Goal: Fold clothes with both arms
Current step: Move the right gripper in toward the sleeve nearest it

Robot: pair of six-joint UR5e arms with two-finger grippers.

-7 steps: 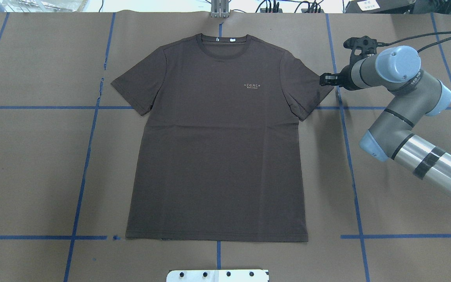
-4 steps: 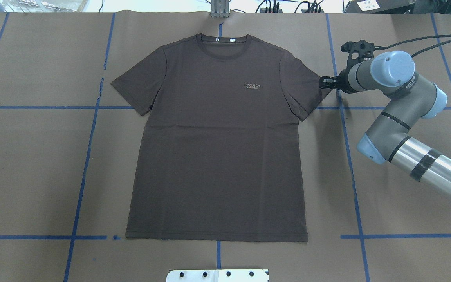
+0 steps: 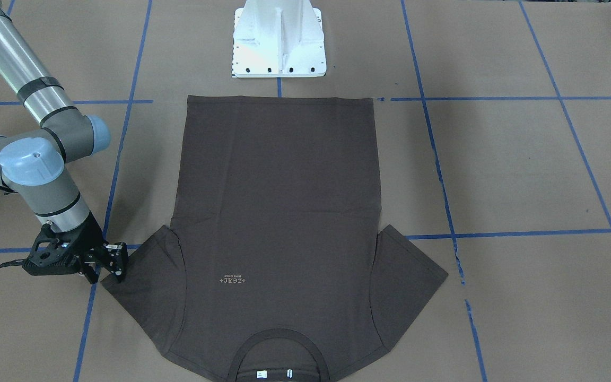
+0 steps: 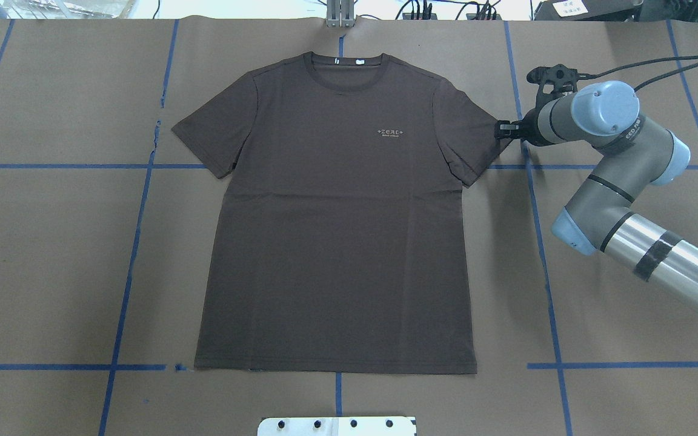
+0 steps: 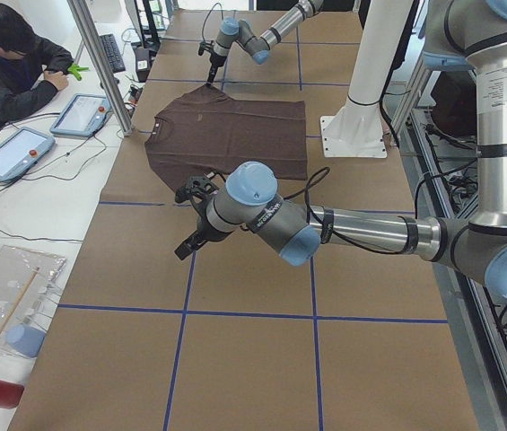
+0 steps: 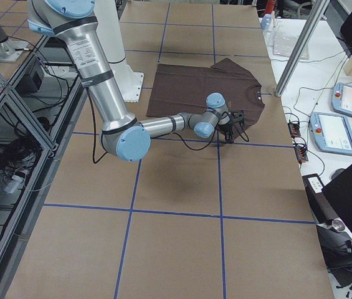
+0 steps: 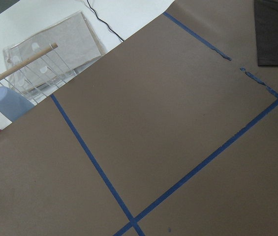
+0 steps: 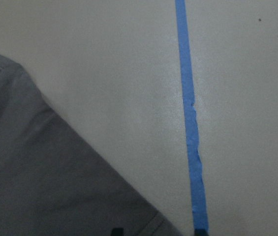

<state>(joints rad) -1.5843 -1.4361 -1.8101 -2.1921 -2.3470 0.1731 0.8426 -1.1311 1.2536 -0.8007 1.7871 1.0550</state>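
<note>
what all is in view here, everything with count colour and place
T-shirt: one, dark brown, flat mid-table, collar away from the robot
paper cover: one, brown, over the table, blue tape grid on it
base plate: one, white, by the shirt hem
tablets: two, pale grey, side table beyond the collar
person: one, dark jacket, seated at that side table
clear tray: one, see-through, same side table
right arm: silver-grey, blue caps
right gripper: black, at the sleeve tip on its side
left arm: silver-grey, blue caps
left gripper: black, over bare paper beside the shirt
</note>
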